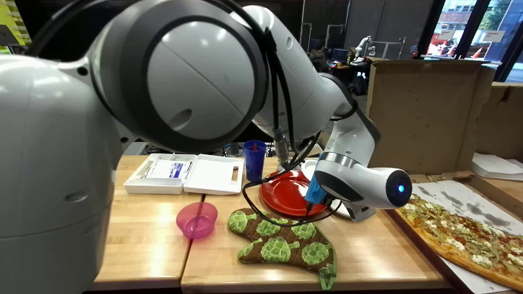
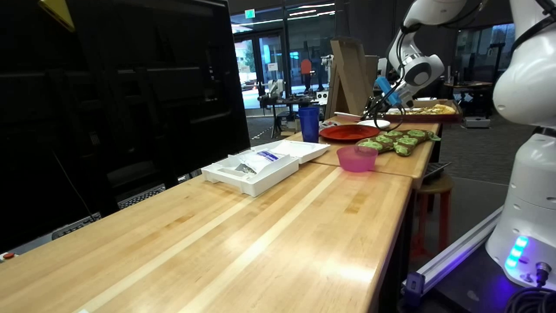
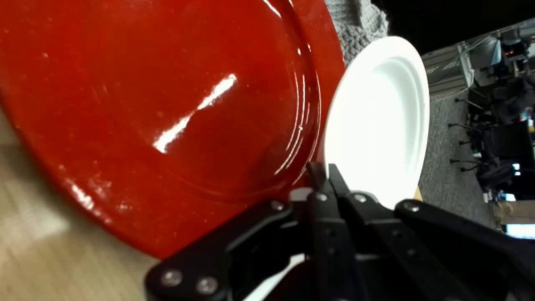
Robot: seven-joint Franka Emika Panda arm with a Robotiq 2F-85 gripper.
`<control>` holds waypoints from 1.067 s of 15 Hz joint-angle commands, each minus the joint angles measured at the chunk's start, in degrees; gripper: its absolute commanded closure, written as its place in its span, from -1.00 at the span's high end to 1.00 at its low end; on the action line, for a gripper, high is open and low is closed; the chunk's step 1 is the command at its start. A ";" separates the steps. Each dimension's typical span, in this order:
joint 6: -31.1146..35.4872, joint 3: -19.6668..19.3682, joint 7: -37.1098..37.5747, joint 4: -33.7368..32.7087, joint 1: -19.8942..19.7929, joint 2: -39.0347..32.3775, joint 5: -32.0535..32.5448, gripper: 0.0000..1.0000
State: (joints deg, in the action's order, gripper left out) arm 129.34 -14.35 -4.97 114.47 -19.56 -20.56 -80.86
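My gripper (image 3: 326, 169) is shut on the rim of a white plate (image 3: 378, 121), whose edge passes between the fingertips. Beside and beneath it lies a glossy red plate (image 3: 188, 83), flat on the wooden table. In an exterior view the held white plate (image 2: 347, 114) appears as a thin pale strip beyond the red plate (image 2: 349, 131). Another white plate (image 2: 374, 124) rests on the table close to the red one. The arm's wrist hides my fingertips in an exterior view, where part of the held white plate (image 1: 309, 168) shows behind the blue camera mount.
In front of the red plate lies a green-and-brown oven mitt (image 1: 282, 243), with a pink bowl (image 1: 197, 220) beside it. A blue cup (image 1: 254, 161) and an open white case (image 1: 212, 173) stand at the back. An open box with pizza (image 1: 466, 241) sits at the right.
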 commanded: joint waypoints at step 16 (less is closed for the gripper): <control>4.27 -3.81 5.01 -2.77 -2.70 -4.19 -1.63 -0.99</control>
State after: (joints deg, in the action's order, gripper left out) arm 133.22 -17.83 -1.56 112.74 -21.63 -23.62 -82.28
